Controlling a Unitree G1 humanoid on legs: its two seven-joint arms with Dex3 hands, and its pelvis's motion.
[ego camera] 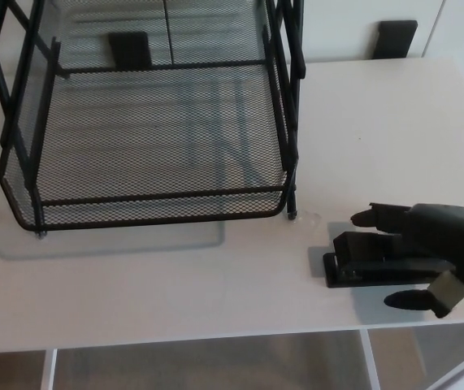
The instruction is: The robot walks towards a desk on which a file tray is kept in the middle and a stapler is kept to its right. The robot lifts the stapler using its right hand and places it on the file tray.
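A black stapler (360,262) lies flat on the white desk (215,284), to the right of the black wire-mesh file tray (146,154). My right hand (431,248) reaches in from the right edge and straddles the stapler's right half. Its upper fingers (378,216) lie along the stapler's far side and its thumb (410,301) curls under the near side. The fingers are still apart around the stapler and the stapler rests on the desk. My left hand does not show.
The tray's tall black frame posts (292,49) rise at its right side, near the stapler. The desk's front edge (215,340) runs just below the stapler. Two black brackets (396,36) sit at the back by the white wall.
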